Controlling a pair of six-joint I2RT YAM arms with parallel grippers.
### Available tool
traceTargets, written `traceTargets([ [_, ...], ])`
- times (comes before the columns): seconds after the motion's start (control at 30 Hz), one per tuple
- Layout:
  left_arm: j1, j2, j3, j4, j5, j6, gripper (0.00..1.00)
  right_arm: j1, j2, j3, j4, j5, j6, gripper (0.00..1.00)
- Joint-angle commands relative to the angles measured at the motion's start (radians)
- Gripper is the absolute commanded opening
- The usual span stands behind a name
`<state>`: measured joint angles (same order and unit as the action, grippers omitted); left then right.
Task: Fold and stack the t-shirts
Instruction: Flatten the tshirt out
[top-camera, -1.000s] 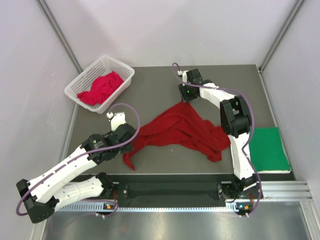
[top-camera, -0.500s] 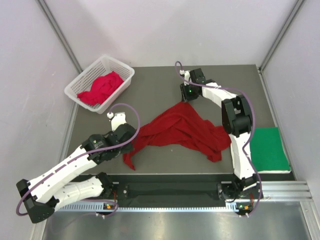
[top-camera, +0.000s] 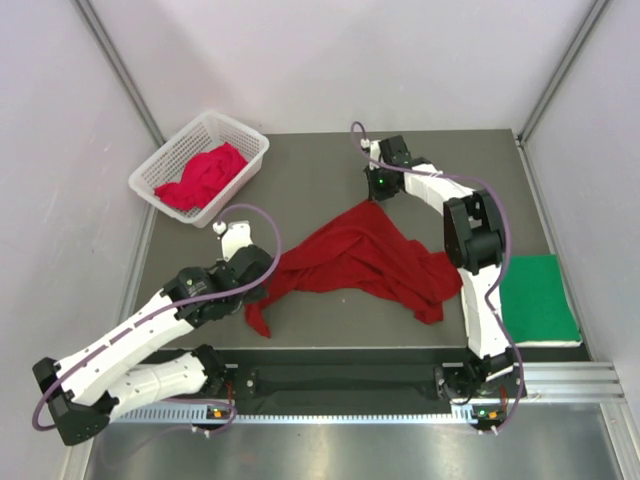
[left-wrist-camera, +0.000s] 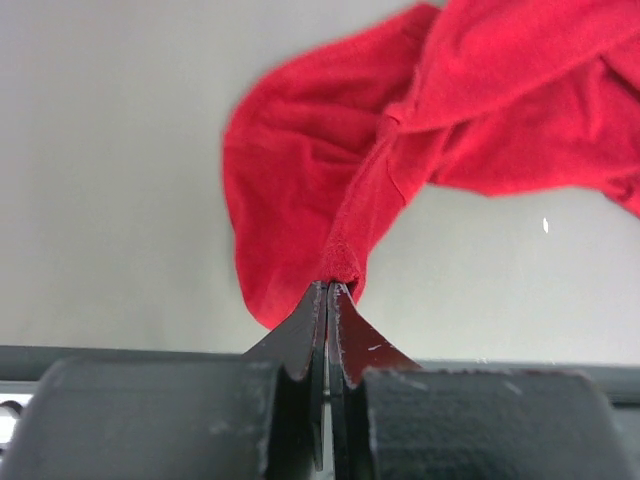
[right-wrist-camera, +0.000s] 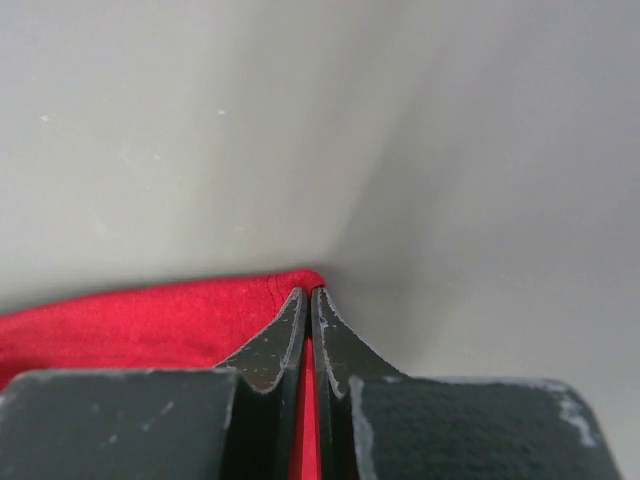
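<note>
1. This is a robot lab test cell, not a home or a shop.
2. Plain white walls (top-camera: 350, 60) and metal posts (top-camera: 115, 75) box in a single dark table (top-camera: 310, 170).
3. A white left arm (top-camera: 130, 340) and right arm (top-camera: 470, 250) are bolted to a slotted rail (top-camera: 340, 412) at the table's near edge, with purple cables (top-camera: 265, 225) looping off them.
4. The few props look staged: a red cloth (top-camera: 360, 260), a folded green shirt (top-camera: 538, 300) and a basket (top-camera: 170, 146).

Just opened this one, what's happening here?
Both arms hold the dark red cloth, which lies crumpled on the table. The left tool is shut on its left side and the right tool on its far corner. It is not folded yet. Another red cloth lies in the white basket; a folded green t-shirt sits at right.
</note>
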<state>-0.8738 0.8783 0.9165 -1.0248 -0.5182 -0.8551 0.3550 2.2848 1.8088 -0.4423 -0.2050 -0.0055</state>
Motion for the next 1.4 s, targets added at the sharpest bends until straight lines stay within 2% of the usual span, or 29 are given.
traceTargets([
  [0.0,-0.002,0.058,0.105,0.045,-0.132,0.045,0.00,-0.008,-0.189,0.069,0.027,0.088,-0.001,0.00],
  [0.2,-0.002,0.181,0.447,0.052,-0.366,0.211,0.00,-0.008,-0.531,0.044,0.053,0.289,0.062,0.00],
  [0.23,-0.002,0.198,0.490,0.063,-0.388,0.272,0.00,-0.010,-0.641,0.026,0.071,0.308,0.070,0.00],
  [0.27,-0.002,0.199,0.558,0.119,-0.410,0.310,0.00,-0.010,-0.698,-0.012,0.080,0.326,0.082,0.00],
  [0.37,-0.002,0.160,0.636,0.248,-0.430,0.480,0.00,-0.010,-0.927,-0.098,0.111,0.341,0.104,0.00],
  [0.4,-0.002,0.122,0.645,0.352,-0.424,0.517,0.00,-0.010,-1.038,-0.118,0.116,0.348,0.111,0.00],
  [0.43,-0.004,0.099,0.654,0.397,-0.387,0.575,0.00,-0.008,-1.098,-0.164,0.120,0.354,0.127,0.00],
  [0.53,-0.002,0.002,0.670,0.557,-0.286,0.613,0.00,-0.008,-1.330,-0.230,0.145,0.351,0.171,0.00],
  [0.6,-0.004,-0.066,0.657,0.652,-0.150,0.614,0.00,-0.008,-1.477,-0.272,0.157,0.291,0.194,0.00],
  [0.7,-0.002,-0.120,0.674,0.702,0.067,0.590,0.00,-0.010,-1.614,-0.278,0.148,0.176,0.251,0.00],
  [0.77,-0.004,-0.140,0.683,0.724,0.250,0.570,0.00,-0.008,-1.666,-0.270,0.139,0.119,0.295,0.00],
  [0.8,-0.004,-0.160,0.680,0.742,0.298,0.559,0.00,-0.008,-1.703,-0.263,0.119,0.107,0.311,0.00],
  [0.9,-0.001,-0.170,0.702,0.747,0.392,0.512,0.00,-0.011,-1.745,-0.227,0.070,0.075,0.343,0.00],
  [0.97,-0.001,-0.157,0.732,0.697,0.403,0.502,0.00,-0.013,-1.754,-0.213,0.051,0.070,0.352,0.00],
  [1.17,-0.001,-0.044,0.757,0.514,0.379,0.586,0.00,-0.014,-1.698,-0.273,0.014,0.096,0.345,0.00],
  [1.23,-0.001,-0.018,0.719,0.487,0.296,0.642,0.00,-0.013,-1.662,-0.302,0.011,0.107,0.319,0.00],
  [1.37,-0.001,0.106,0.671,0.384,0.143,0.647,0.00,-0.014,-1.563,-0.353,0.010,0.177,0.269,0.00],
])
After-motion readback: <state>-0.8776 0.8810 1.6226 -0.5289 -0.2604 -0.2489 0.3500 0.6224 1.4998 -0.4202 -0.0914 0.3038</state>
